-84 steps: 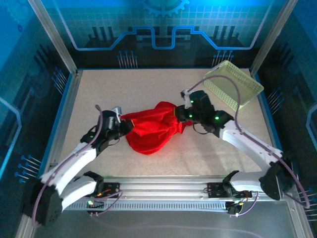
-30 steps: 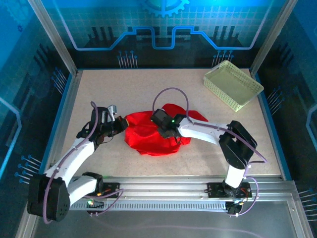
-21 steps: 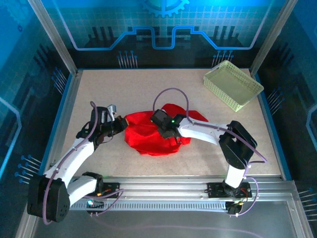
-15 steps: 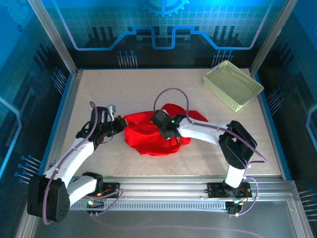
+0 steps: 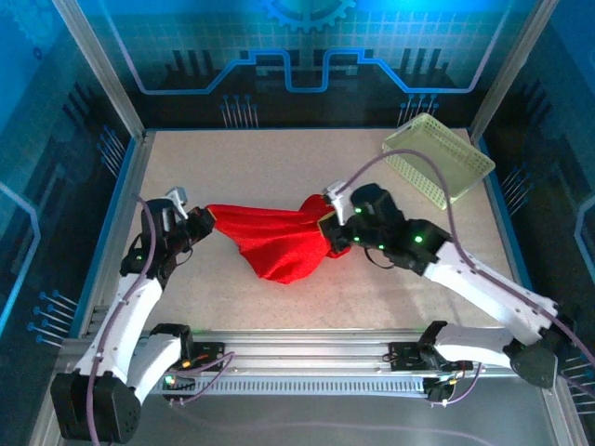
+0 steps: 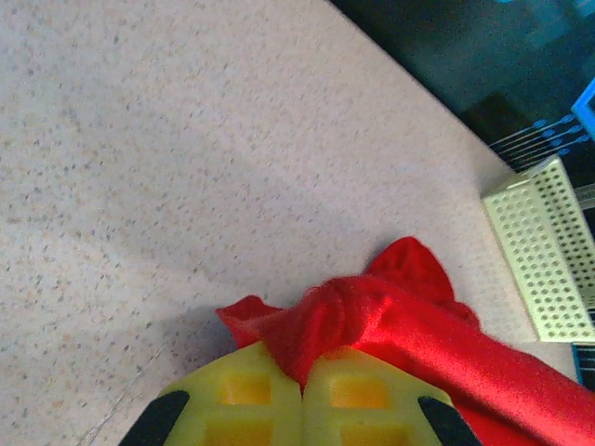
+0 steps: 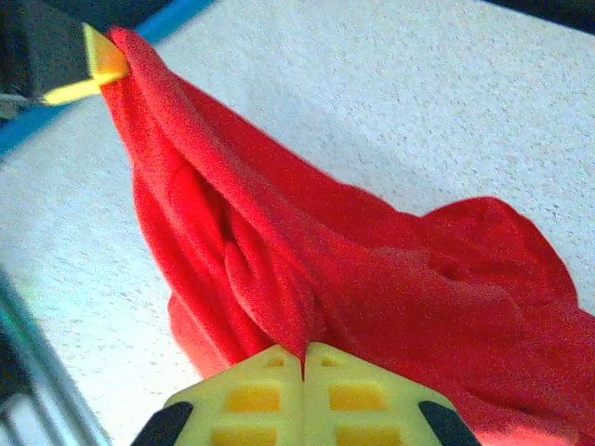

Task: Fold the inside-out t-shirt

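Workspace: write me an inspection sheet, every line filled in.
Surface: speckled beige table.
Job's things: red t-shirt, bunched and stretched between the two arms, not yet folded.
Clutter: pale yellow-green basket at the far right corner, apart from the shirt.
Grippers: left fingers shut on the shirt's left end; right fingers shut on its right part.
Cables: purple cable arcs above the right arm and crosses in front of the basket.
Surroundings: blue lit panels and metal frame posts.
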Motion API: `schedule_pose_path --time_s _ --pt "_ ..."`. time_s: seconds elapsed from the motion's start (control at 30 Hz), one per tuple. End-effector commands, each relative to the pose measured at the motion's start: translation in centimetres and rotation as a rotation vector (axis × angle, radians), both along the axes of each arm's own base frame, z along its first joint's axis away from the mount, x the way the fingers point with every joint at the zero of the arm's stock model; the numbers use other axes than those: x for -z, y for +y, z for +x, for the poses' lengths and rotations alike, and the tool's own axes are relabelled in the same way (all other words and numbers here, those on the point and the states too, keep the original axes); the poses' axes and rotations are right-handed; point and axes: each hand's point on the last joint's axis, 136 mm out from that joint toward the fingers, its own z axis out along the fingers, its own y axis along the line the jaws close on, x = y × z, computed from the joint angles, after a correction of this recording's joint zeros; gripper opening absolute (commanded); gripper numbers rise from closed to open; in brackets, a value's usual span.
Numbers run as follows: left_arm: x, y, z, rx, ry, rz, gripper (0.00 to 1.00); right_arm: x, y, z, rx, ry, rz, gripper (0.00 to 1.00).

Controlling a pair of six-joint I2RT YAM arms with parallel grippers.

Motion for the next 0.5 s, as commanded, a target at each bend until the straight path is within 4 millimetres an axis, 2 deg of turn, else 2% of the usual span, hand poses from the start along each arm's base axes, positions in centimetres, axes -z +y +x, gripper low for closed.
schedule_pose_path --time_s 0.0,0.07,0.13,0.17,0.2,0.23,0.3,0.33,0.4,0.47 --pt "-0.1 -0.3 0.6 0.008 -0.001 -0.042 0.0 3.4 0.7 -1.1 -0.08 0.142 0.089 0.0" --pt "1.5 -1.5 1.3 0.073 0.058 -0.081 0.0 6.6 0.6 -0.3 -0.035 0.207 0.074 0.0" --pt "3.9 -2.5 1.9 0.123 0.159 -0.107 0.0 10.1 0.2 0.9 0.045 0.269 0.021 0.0" --pt "5.1 -2.8 2.0 0.138 0.212 -0.101 0.0 11.4 -0.2 1.7 0.094 0.279 -0.013 0.03" --pt "6.5 -3.0 2.0 0.149 0.268 -0.088 0.0 13.7 -1.0 1.7 0.138 0.302 -0.071 0.13" --pt "7.4 -3.2 1.9 0.159 0.303 -0.079 0.0 14.3 -1.5 2.1 0.168 0.302 -0.099 0.19" --pt "8.5 -3.5 1.6 0.174 0.342 -0.064 0.0 14.9 -2.3 2.5 0.206 0.263 -0.182 0.34" --pt "8.8 -3.6 1.5 0.177 0.351 -0.058 0.0 14.7 -2.7 2.5 0.216 0.237 -0.225 0.37" --pt "9.1 -3.7 1.4 0.181 0.355 -0.058 0.0 12.9 -1.9 2.4 0.177 0.149 -0.297 0.39" --pt "9.1 -3.8 1.3 0.182 0.348 -0.058 0.0 11.6 -0.3 1.3 0.082 0.063 -0.361 0.41"
